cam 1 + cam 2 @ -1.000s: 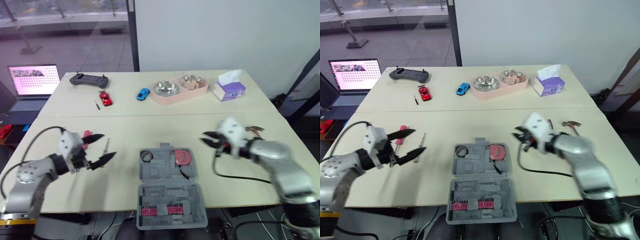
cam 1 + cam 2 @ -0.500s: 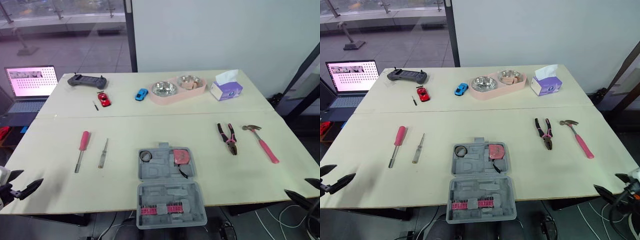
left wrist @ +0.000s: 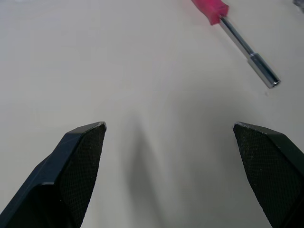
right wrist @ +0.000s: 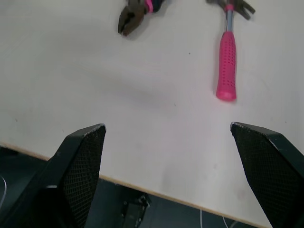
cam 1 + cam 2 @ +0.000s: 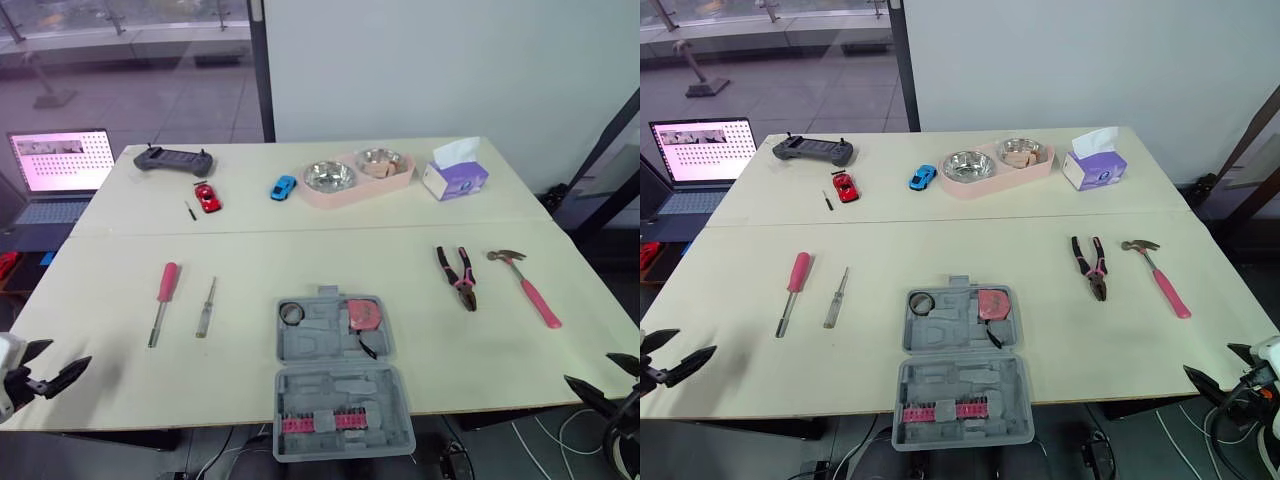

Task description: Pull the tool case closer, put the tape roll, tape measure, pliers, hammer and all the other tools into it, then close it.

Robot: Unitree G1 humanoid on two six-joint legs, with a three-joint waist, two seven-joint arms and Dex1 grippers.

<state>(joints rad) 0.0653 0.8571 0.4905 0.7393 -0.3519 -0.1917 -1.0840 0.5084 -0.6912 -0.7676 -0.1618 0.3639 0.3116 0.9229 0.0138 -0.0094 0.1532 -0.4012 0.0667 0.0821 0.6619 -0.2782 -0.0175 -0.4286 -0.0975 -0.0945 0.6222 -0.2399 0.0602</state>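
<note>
The grey tool case (image 5: 340,375) lies open at the table's front middle. A tape roll (image 5: 291,313) and a pink tape measure (image 5: 363,313) sit in its far half. Pliers (image 5: 458,277) and a pink-handled hammer (image 5: 527,286) lie right of it. A pink screwdriver (image 5: 160,300) and a slim metal tool (image 5: 206,306) lie left of it. My left gripper (image 5: 68,353) hangs open at the front left corner, the screwdriver (image 3: 237,35) ahead of it. My right gripper (image 5: 588,369) stands open off the front right corner, facing the pliers (image 4: 137,12) and hammer (image 4: 227,57).
At the back stand a pink tray with two steel bowls (image 5: 360,180), a tissue box (image 5: 455,175), a blue toy car (image 5: 286,187), a red toy car (image 5: 209,196) and a dark controller (image 5: 177,159). A laptop (image 5: 60,170) sits beyond the table's left edge.
A second ago both arms reached over the table, the left near the screwdrivers, the right near the pliers. Both have drawn back to the front corners and hardly moved since.
</note>
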